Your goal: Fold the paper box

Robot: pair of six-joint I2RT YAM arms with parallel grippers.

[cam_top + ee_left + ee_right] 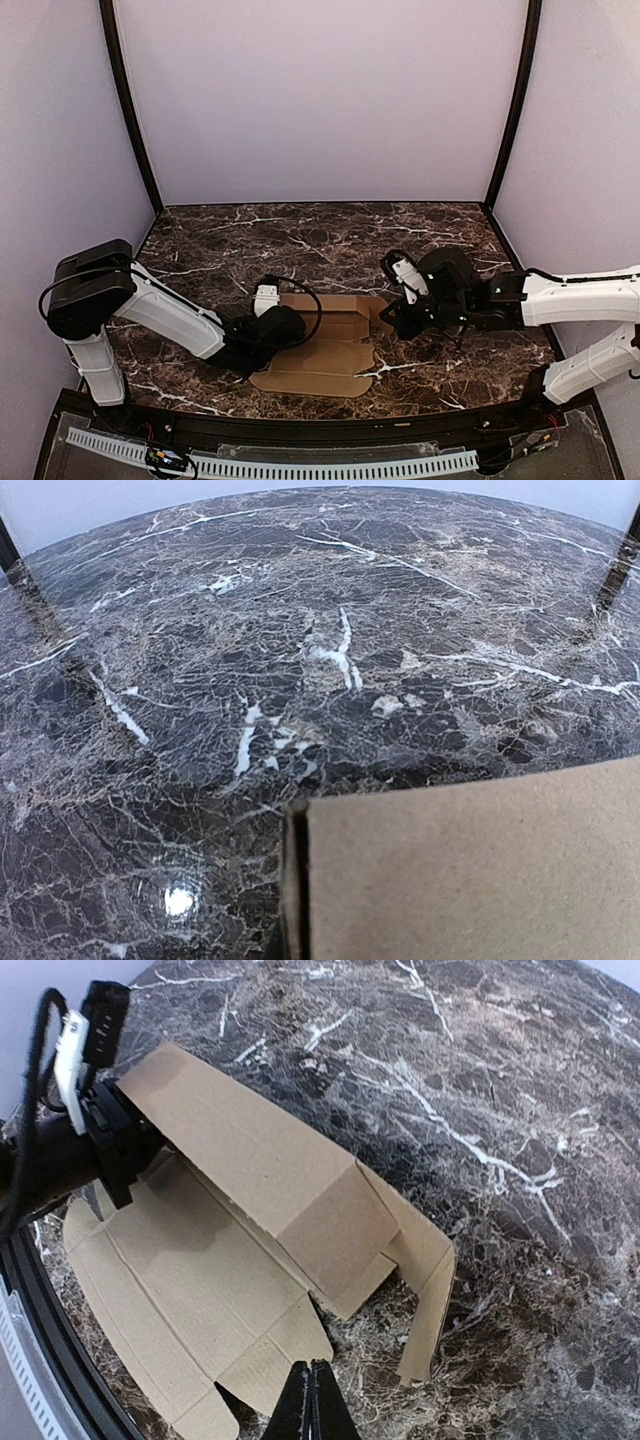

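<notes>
Though one long flap (250, 1160) stands up by our left claw (288, 326), grip unclear, the paper box (320, 365) lies mostly flat before our pinched-together, empty right claw (310, 1400); we think most folds are left.

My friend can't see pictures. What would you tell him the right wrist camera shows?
A tan cardboard sheet lies partly folded on a dark marble table, with one long panel raised at a slant. The left gripper is at that panel's left end, and the right gripper pokes in at the bottom edge, tips closed.
</notes>
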